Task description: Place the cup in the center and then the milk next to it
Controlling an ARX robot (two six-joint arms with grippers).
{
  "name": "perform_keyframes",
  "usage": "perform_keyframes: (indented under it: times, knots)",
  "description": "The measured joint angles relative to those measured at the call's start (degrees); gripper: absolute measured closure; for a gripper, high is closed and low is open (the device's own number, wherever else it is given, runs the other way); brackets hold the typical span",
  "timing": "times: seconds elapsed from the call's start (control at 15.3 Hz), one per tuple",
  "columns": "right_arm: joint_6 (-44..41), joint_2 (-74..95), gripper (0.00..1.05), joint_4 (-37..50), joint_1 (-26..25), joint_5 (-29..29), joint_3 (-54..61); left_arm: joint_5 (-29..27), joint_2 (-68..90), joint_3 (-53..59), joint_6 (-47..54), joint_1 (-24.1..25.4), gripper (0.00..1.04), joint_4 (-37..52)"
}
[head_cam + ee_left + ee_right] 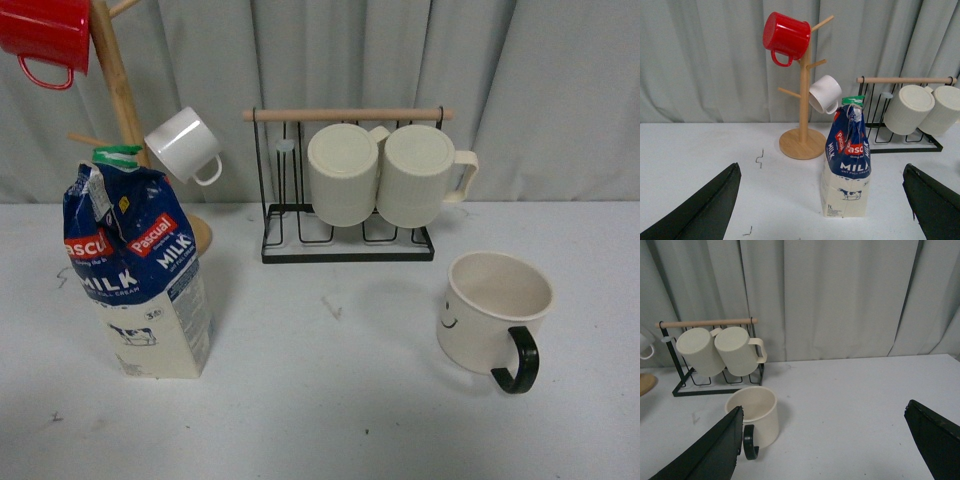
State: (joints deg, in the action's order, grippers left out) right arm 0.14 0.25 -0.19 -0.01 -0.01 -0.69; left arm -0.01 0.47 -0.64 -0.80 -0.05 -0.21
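Cup (492,310) stands upright toward right edge of desk (330,410), milk (140,280) toward its left edge, neither centred yet; left gripper (821,172) and right gripper (825,407) both gape wide and empty, each facing its own item, presumably for pickup.

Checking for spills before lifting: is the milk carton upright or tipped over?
Upright. The milk carton stands on its flat base on the table, green cap at the top, though its upper part is crumpled.
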Motion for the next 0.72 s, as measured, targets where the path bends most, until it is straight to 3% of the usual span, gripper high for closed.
perform_keyframes:
  times: [0.52,0.59,0.65,0.72]
  knots:
    - [0.0,0.0,0.06,0.0,0.0,0.0,0.0,0.0,0.0,0.0,0.0,0.0,0.07,0.0]
    - [1.53,1.75,0.06,-5.22,-2.1,-5.77,-1.53,-0.04,0.0,0.0,0.0,0.0,0.07,-0.02]
    - [5.92,15.63,0.06,-1.66,-9.9,-17.79,-4.85,0.09,0.0,0.0,0.0,0.0,0.07,0.07]
    - [7.93,23.98,0.06,5.03,-12.11,-20.37,-6.84,0.0,0.0,0.0,0.0,0.0,0.07,0.0]
